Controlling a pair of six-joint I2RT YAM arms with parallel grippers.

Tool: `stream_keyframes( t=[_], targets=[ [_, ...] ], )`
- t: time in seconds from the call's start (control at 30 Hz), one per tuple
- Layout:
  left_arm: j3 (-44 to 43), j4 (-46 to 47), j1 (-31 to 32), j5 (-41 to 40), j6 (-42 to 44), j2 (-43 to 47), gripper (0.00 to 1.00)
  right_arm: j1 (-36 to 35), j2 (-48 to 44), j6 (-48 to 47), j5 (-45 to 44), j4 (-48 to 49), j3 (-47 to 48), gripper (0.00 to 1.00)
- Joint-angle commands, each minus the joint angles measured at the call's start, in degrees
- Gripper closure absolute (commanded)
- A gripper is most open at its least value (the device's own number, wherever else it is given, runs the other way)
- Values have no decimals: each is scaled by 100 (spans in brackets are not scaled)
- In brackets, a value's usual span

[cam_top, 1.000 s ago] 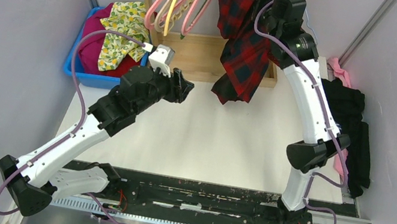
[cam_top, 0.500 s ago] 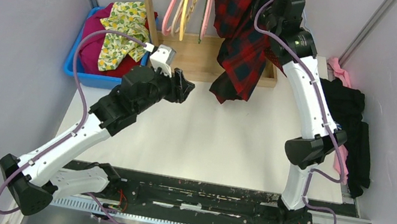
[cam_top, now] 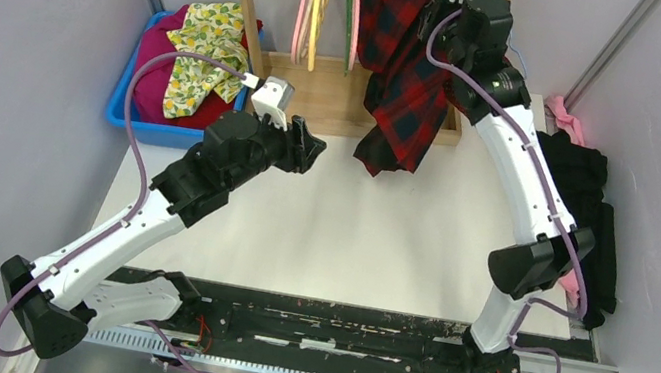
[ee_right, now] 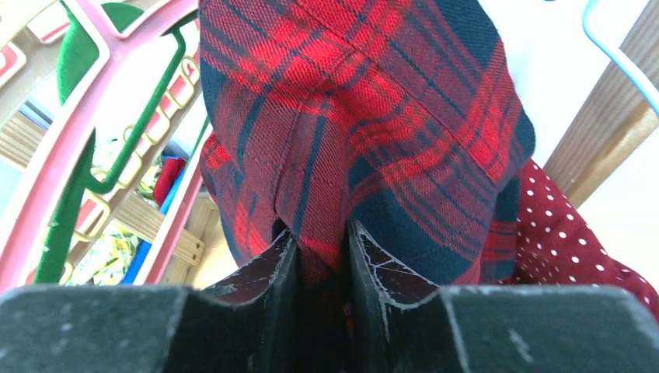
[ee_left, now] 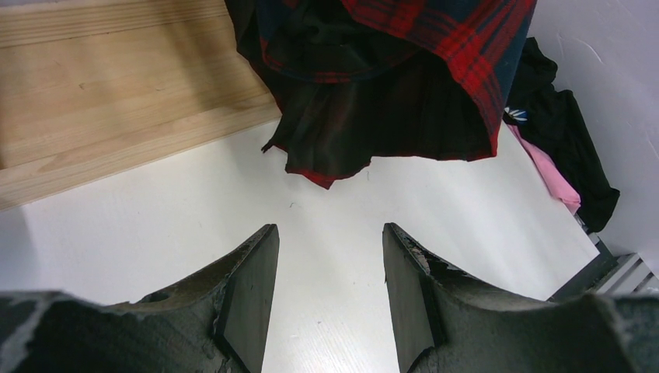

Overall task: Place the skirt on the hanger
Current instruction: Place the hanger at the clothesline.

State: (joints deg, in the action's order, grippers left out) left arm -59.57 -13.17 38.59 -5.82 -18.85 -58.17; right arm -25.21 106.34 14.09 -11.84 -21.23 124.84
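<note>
one dotted skirt (ee_right: 567,233) sits low behind the one plaid garment (ee_right: 365,116), near the one thin blue hanger (ee_right: 622,58). the right gripper (ee_right: 321,233) pinches a plaid fold. the left gripper (ee_left: 328,229) hangs spread, empty, over the table (ee_left: 155,217), with two pink hangers (cam_top: 305,0) left of the plaid.

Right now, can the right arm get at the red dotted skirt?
Probably not straight away. The right gripper has the plaid garment caught between its fingers, and that garment hides all but an edge of the skirt beside it. It would likely have to let go and reach round first.
</note>
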Motion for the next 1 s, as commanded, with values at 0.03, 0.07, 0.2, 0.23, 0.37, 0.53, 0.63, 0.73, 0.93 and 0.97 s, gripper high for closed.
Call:
stream_keyframes(
  t=[0.03,0.07,0.2,0.23,0.37,0.53,0.63,0.73,0.93,0.97],
  targets=[
    [40,307,-26,97,-406,56,41,59,-652,99,147,312,-534,62],
    [34,314,-27,107,-415,60,41,65,-750,101,165,308,-640,59],
    [65,305,-27,125,-444,101,41,88,-1117,103,231,237,-1081,50],
    [76,305,-27,127,-452,116,41,105,-1247,118,245,241,-1216,49],
    [93,277,-26,148,-479,156,41,132,-1708,182,310,267,-1852,47],
    [117,238,-26,214,-511,174,41,139,-2385,376,412,224,-2746,45],
    [173,179,-27,231,-510,203,41,140,-2788,532,564,215,-3361,44],
    [286,138,-20,247,-520,255,42,139,-3044,689,827,334,-3813,44],
    [523,68,-27,357,-592,429,42,140,-3107,915,1159,539,-4290,45],
    [555,55,-26,364,-601,460,42,139,-3107,932,1176,560,-4338,51]
  ],
)
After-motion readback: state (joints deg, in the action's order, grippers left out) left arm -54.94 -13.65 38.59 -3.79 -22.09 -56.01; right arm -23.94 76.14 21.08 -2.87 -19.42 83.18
